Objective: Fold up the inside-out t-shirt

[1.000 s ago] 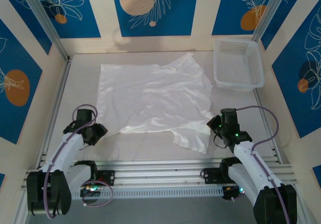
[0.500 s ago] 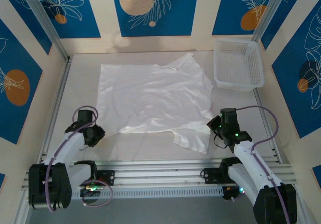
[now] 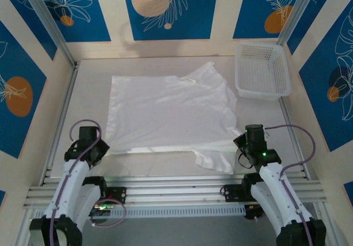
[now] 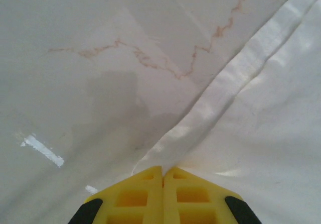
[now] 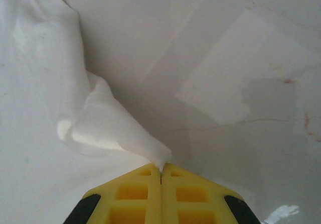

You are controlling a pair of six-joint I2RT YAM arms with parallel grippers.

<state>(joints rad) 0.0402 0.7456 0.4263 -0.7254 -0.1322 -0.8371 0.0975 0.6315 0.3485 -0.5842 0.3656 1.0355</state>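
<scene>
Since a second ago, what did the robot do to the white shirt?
The left end effector snapped shut on the near left corner of the thin white cloth t-shirt. The right end effector kept its pinch on the near right edge. Both drew back toward the near side, so the wrinkles stretched flatter. The white plastic mesh basket stayed put.

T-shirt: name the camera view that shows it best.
Top external: the whole t-shirt lies spread. Left wrist gives a hem corner pinched in the left claw; right wrist, a bunched corner in the right claw.
</scene>
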